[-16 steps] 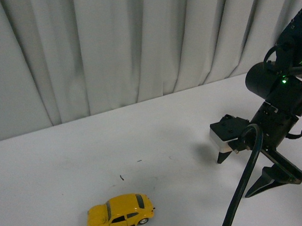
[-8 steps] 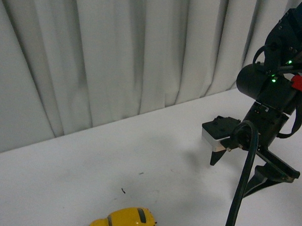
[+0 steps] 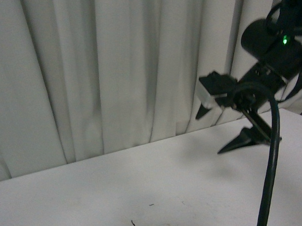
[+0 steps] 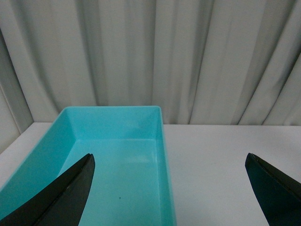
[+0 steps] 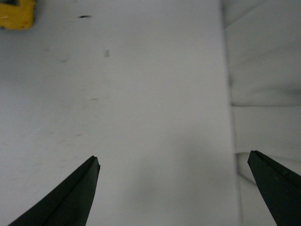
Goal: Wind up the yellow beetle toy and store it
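Observation:
The yellow beetle toy (image 5: 16, 13) shows only as a yellow corner at the edge of the right wrist view, on the white table, far from the fingertips. It is out of the front view. My right gripper (image 3: 211, 131) is open and empty, raised above the table's right side in front of the curtain; in its own wrist view the gripper (image 5: 174, 160) has its jaws wide apart over bare table. My left gripper (image 4: 170, 157) is open and empty, its jaws spread over the near end of a turquoise bin (image 4: 162, 132).
The turquoise bin is an open rectangular box with nothing in it, standing on the white table (image 4: 221, 160) near the curtain (image 3: 113, 69). A grey-white curtain hangs behind the table's far edge. Small dark specks (image 3: 132, 223) mark the tabletop.
The front view has tilted up, so the yellow toy has slid out of its lower edge. My right gripper now shows higher, against the curtain, still open.

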Robot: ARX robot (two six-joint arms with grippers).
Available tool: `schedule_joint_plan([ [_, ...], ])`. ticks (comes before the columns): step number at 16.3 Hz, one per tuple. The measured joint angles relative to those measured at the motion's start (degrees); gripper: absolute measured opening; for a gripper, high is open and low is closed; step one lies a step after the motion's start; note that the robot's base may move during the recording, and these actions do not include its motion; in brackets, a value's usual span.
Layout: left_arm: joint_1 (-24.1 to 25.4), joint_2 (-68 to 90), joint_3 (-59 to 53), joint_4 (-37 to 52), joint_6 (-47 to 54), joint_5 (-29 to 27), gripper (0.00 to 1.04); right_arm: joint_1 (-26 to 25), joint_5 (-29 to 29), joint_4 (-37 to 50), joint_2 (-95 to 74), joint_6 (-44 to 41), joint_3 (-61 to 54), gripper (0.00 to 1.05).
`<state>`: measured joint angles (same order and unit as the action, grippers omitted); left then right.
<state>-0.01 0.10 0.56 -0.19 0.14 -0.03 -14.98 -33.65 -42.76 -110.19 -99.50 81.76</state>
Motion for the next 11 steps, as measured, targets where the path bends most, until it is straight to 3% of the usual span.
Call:
schedule_joint_plan([
  [1, 0.0, 0.0, 0.0, 0.0, 0.0, 0.0, 0.98, 0.5, 0.9, 7.4, 2.6, 2.2, -0.8, 0.96],
  [2, 0.0, 0.0, 0.0, 0.0, 0.0, 0.0, 0.98, 2.0, 11.1, 32.4, 9.1, 15.0, -10.8, 0.86],
  [3, 0.0, 0.0, 0.0, 0.0, 0.0, 0.0, 0.98, 3.9, 18.0, 49.5, 15.9, 30.8, -22.3, 0.75],
  [5, 0.0, 0.0, 0.0, 0.0, 0.0, 0.0, 0.98, 7.7, 25.5, 72.2, 28.3, 63.1, -38.0, 0.51],
  [8, 0.0, 0.0, 0.0, 0.0, 0.0, 0.0, 0.98, 14.1, 32.6, 72.5, 47.7, 90.5, -47.9, 0.21],
  [10, 0.0, 0.0, 0.0, 0.0, 0.0, 0.0, 0.98, 15.3, 33.0, 74.9, 53.1, 95.6, -53.9, 0.02],
  [11, 0.0, 0.0, 0.0, 0.0, 0.0, 0.0, 0.98, 15.3, 33.4, 75.4, 53.6, 96.6, -56.1, 0.02],
])
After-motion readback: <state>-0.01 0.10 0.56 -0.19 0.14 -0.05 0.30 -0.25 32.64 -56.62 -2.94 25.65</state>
